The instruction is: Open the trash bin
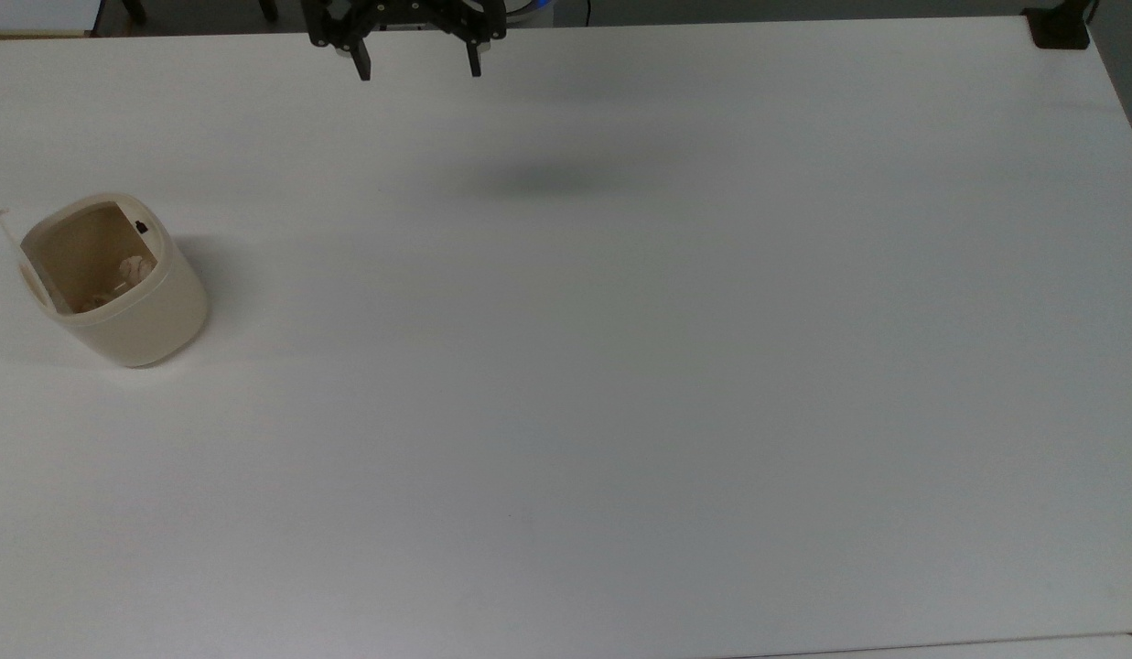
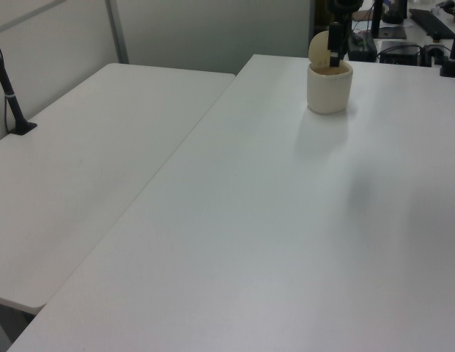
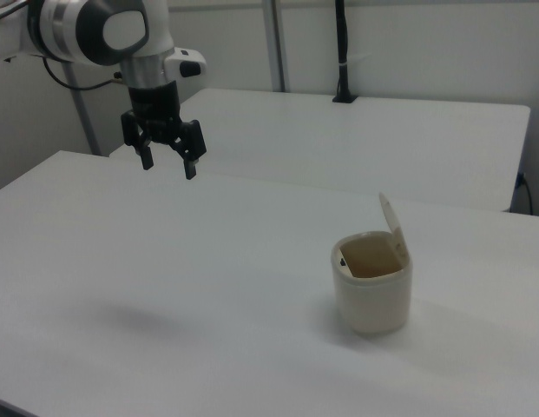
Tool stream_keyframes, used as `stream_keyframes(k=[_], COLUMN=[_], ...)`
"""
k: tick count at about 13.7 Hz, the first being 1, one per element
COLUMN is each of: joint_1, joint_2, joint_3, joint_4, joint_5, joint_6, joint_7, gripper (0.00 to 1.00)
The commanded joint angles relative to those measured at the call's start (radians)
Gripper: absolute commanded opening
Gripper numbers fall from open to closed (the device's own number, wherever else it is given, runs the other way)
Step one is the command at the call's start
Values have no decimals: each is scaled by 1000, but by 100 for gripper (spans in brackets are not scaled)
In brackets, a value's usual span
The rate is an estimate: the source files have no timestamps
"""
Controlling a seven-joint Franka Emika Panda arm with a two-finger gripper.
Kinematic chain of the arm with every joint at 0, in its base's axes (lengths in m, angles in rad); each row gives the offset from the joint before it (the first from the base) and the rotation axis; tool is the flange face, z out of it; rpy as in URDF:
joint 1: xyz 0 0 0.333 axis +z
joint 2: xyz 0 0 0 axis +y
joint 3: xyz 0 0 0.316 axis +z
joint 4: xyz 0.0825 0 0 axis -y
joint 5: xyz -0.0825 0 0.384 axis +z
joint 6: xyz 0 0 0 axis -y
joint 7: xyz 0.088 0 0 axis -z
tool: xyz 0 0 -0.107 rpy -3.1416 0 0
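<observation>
The cream-beige trash bin (image 1: 126, 316) stands near the top view's left edge with its lid (image 1: 0, 222) swung up and upright. Its inside shows a small black latch (image 1: 142, 227) and some crumpled scraps (image 1: 134, 268). In the right view the trash bin (image 3: 371, 300) sits at the right with the lid (image 3: 391, 224) tilted back. In the left view the trash bin (image 2: 330, 89) is at the far end of the table. My gripper (image 1: 418, 66) hangs open and empty above the far table edge, well away from the bin, and the gripper (image 3: 168, 168) is high at the right view's left.
A black clamp (image 1: 1060, 32) sits on the top view's upper right corner. A second white table (image 2: 95, 147) adjoins on the left view's left, with a black pole (image 2: 11, 95) clamped to it. The white table (image 1: 620, 366) stretches wide to the top view's right of the bin.
</observation>
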Motion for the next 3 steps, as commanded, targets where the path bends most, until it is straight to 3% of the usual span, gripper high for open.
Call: stream_keyframes(k=[1, 3], joint_1=[14, 11], joint_2=[-29, -29], joint_3=[-5, -5], joint_4=[-2, -2], joint_5=[15, 14], joint_6=[-38, -27], joint_7=[-28, -2], gripper=[100, 100])
